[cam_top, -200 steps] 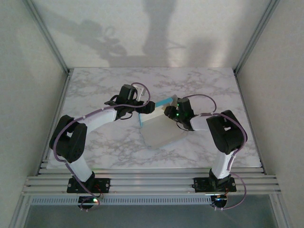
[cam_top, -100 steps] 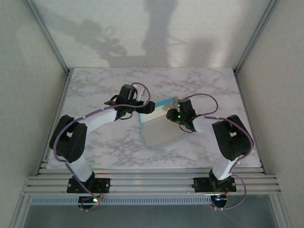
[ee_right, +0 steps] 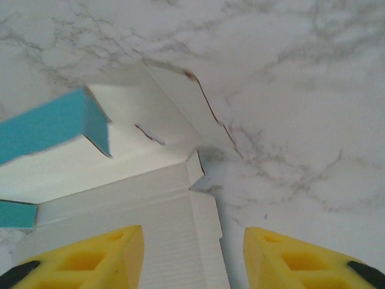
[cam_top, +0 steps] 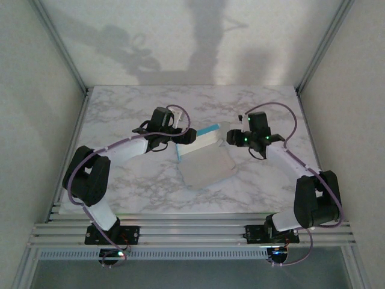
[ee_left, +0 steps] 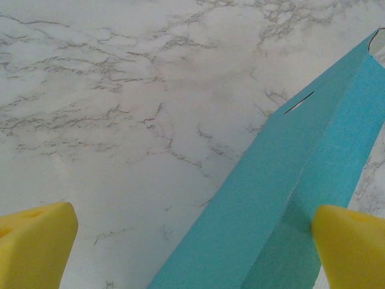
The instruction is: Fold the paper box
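At the table's middle, yellow wedge-shaped fingertips (ee_left: 36, 241) stand released on both arms.
The left gripper (cam_top: 184, 137) is spread wide around a turquoise flap; the right gripper (ee_right: 192, 253) is parted, grasping nothing, at the edge of the thin cardboard paper box (cam_top: 207, 165), off-white inside and turquoise outside. Its scored flaps (light, probably springy) are best pressed along the creases against the smooth marble-patterned table (cam_top: 271, 108).

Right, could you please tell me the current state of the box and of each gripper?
paper box: partly folded, off-white panel flat on the table, turquoise flap raised at the far edge.
left gripper: open wide, the flap between its fingers, not clamped.
right gripper: open, empty, hovering at the box's far right corner.
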{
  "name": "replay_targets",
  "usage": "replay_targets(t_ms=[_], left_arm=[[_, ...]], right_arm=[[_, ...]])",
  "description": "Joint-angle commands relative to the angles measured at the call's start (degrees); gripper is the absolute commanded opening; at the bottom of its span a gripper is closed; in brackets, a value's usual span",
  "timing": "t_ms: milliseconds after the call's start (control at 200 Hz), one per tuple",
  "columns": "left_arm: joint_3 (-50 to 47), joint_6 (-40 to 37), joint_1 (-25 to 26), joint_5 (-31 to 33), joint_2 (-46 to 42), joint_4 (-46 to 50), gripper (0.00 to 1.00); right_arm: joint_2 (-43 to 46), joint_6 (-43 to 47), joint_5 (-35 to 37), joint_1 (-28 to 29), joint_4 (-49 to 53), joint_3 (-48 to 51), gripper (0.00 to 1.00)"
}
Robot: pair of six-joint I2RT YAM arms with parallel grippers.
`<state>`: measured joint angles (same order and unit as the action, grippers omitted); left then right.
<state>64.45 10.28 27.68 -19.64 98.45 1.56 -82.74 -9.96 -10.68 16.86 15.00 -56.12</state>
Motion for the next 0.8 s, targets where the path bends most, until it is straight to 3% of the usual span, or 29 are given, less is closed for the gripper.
replay_targets(t_ms=[0,135,320,796], left_arm=[[-1.1,-1.2,0.9,0.6,1.1,3.1,0.99],[-1.0,-1.4,0.9,0.4,0.9,3.4,0.99],[-0.9,-1.6,0.9,0.2,0.8,3.4,0.99],[-0.6,-1.3,0.9,0.2,0.8,3.7,0.99]], right_arm=[[-2.9,12.4,0.2,-0.2,10.8,-8.1,0.54],[-8.9,18.3,4.0,-0.2,17.6,-17.7,0.58],[-17.1,22.6,2.8,-0.5,24.8,-28.2,0.59],[-26.9,26.0,-2.0,-0.1,29.3,-38.3,0.54]])
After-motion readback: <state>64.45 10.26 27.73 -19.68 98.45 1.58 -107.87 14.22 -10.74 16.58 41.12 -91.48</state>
